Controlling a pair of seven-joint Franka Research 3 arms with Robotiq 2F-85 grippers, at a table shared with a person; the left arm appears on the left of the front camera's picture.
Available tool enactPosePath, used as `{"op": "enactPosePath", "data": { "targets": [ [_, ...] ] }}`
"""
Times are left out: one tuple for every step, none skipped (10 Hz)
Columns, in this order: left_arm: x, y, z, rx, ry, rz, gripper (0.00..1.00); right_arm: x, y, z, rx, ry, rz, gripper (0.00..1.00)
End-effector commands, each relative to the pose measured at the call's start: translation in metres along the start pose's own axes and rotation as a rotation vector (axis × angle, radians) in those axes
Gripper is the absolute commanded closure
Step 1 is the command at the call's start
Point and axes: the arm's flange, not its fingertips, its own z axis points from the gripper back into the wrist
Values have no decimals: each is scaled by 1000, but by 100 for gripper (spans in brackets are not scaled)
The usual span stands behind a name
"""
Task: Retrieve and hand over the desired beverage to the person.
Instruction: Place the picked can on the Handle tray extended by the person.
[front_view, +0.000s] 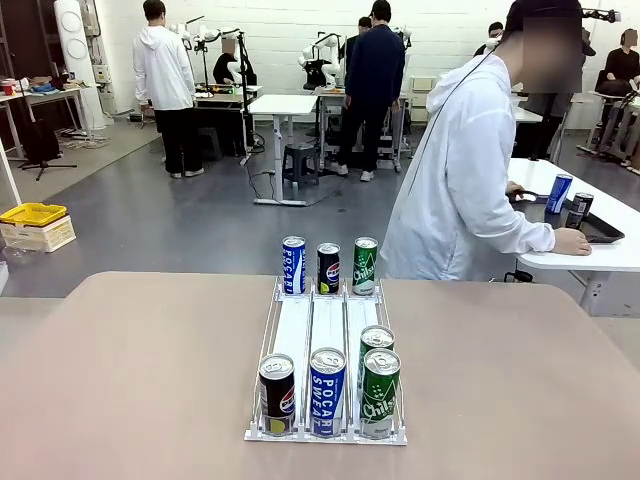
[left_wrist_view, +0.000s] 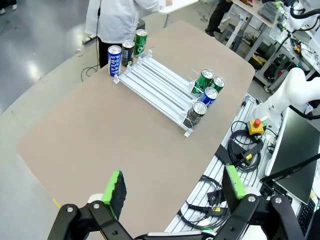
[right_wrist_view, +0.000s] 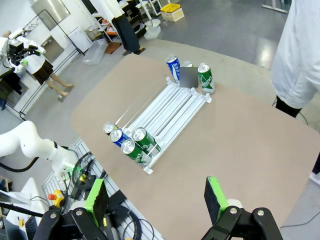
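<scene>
A clear three-lane rack (front_view: 326, 320) lies in the middle of the brown table (front_view: 140, 380). At its far end stand a blue Pocari can (front_view: 292, 265), a black Pepsi can (front_view: 328, 268) and a green can (front_view: 365, 266). At its near end are a Pepsi can (front_view: 277, 395), a Pocari can (front_view: 327, 392) and two green cans (front_view: 380, 393), one behind the other. The person (front_view: 460, 190) stands beyond the far edge, turned toward a side table. My left gripper (left_wrist_view: 175, 187) hangs open high above the table, holding nothing. My right gripper (right_wrist_view: 156, 199) is open and empty too, far above the rack (right_wrist_view: 172, 112).
A white side table (front_view: 610, 260) at the right holds a black tray and a few cans under the person's hand. Cables and a red stop button (left_wrist_view: 256, 124) lie along the robot-side edge. Other people stand far back. A yellow bin (front_view: 33, 213) sits on a wooden crate at the left.
</scene>
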Motion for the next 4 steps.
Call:
{"op": "enactPosePath", "data": {
  "targets": [
    [0,1,2,-14,-17,-16,0,2,-1,-2,31,-28,16,0],
    [0,1,2,-14,-17,-16,0,2,-1,-2,31,-28,16,0],
    [0,1,2,-14,-17,-16,0,2,-1,-2,31,-28,16,0],
    [0,1,2,-14,-17,-16,0,2,-1,-2,31,-28,16,0]
  ]
}}
